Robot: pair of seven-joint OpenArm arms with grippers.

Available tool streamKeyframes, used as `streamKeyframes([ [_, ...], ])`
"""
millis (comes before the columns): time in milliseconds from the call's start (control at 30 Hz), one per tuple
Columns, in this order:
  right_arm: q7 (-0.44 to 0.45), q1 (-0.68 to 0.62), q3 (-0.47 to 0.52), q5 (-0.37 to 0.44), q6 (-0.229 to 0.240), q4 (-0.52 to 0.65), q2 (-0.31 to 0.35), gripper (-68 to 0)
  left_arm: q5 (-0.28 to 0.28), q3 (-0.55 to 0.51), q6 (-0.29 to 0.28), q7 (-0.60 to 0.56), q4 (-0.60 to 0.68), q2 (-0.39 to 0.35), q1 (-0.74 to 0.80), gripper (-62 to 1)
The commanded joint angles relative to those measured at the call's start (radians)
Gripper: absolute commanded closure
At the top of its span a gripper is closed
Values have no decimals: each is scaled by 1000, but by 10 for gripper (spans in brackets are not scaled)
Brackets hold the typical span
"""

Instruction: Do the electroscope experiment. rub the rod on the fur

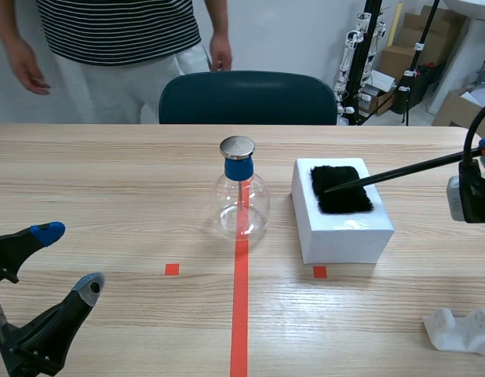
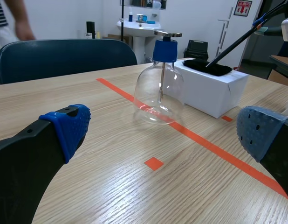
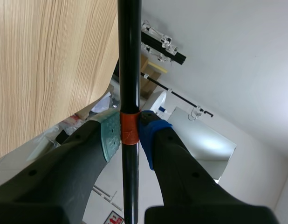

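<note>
Right end effector [image 3: 130,133]: we see its two pads clamped on the black rod [image 1: 399,173], right at the rod's orange band, at the right edge of the desk [image 1: 109,181].
Rod and fur: we find the rod's far tip resting on the black fur [image 1: 344,201], well ahead of the end effector that holds it.
Fur: it lies flat on top of a white box [image 1: 344,236] right of the red centre line.
Left end effector [image 1: 68,259]: its fingers stand wide apart, low over the desk's near left, holding nothing.
Electroscope [image 1: 242,196]: we see a clear flask with a blue stopper and metal disc, upright on the centre line just beside the box, between the left end effector and the fur.
Others: a white lump [image 1: 462,328] lies at the near right; a dark chair [image 1: 246,98] and a standing person [image 1: 117,47] are across the desk.
Rod axis: it runs crosswise over the desk, slanting down from the grip to the fur, tip pointing left.
</note>
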Motion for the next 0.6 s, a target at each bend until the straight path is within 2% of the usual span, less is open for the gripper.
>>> streamKeyframes([
  [0, -53, 12, 8, -3, -6, 15, 18, 0, -10, -6, -3, -20, 8, -6, -3, -623],
  [100, -138, 12, 8, 2, -1, 15, 21, 1, -10, -6, -3, -20, 8, -6, -3, -623],
  [167, -158, 12, 8, 2, 3, 15, 24, 1, -10, -6, -3, -20, 8, -6, -3, -623],
  [267, -116, 12, 8, 3, 2, 15, 26, 1, -10, -6, -3, -20, 8, -6, -3, -623],
  [433, 12, 12, 8, 3, 1, 15, 26, 0, -10, -6, -3, -20, 8, -6, -3, -623],
  [567, 18, 12, 8, 3, 1, 15, 26, 1, -10, -6, -3, -20, 8, -6, -3, -623],
])
